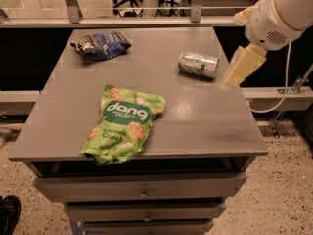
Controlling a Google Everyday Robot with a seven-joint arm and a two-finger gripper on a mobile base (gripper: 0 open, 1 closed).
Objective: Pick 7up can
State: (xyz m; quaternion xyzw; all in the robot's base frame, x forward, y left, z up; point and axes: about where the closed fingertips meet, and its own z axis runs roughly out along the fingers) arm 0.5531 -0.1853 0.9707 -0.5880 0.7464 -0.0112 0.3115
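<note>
Over the right edge of the surface [210,121], hanging tilted from a white arm [281,11]: cream-coloured end effector [243,66]; cannot tell whether wide or narrow. Just left of it, near but apart, lying on its side: 7up can [198,64]. Farther left and nearer the front: green snack bag [124,123]. Far left, toward the back: dark blue bag [101,44].

Pincer [243,67] beside 7up can [198,64], free gap between; green bag [123,124], blue bag [101,44] well apart.
</note>
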